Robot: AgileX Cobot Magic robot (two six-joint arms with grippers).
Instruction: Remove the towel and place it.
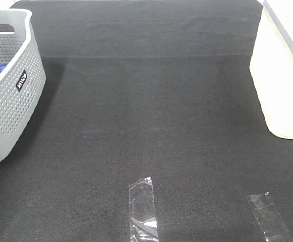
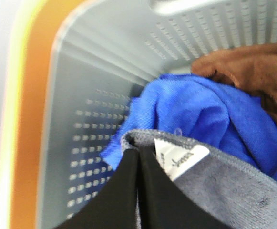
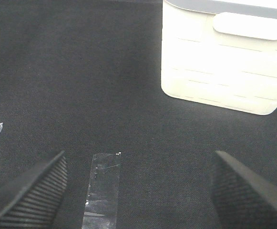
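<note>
The towel [image 2: 224, 186], grey terry with a stitched hem and a white label [image 2: 181, 160], lies inside the grey perforated basket [image 2: 95, 95]. In the left wrist view my left gripper [image 2: 138, 155] is shut on the towel's hem edge, its two black fingers pressed together beside the label. In the exterior high view the basket [image 1: 15, 96] stands at the far left, and neither gripper shows there. My right gripper [image 3: 138, 191] hangs open over the black mat with nothing between its fingers.
A bright blue cloth [image 2: 200, 109] and a brown cloth [image 2: 252, 67] lie in the basket behind the towel. A white bin [image 1: 282, 75] stands at the right edge. Clear tape strips [image 1: 142, 206] [image 1: 270, 217] mark the mat's front.
</note>
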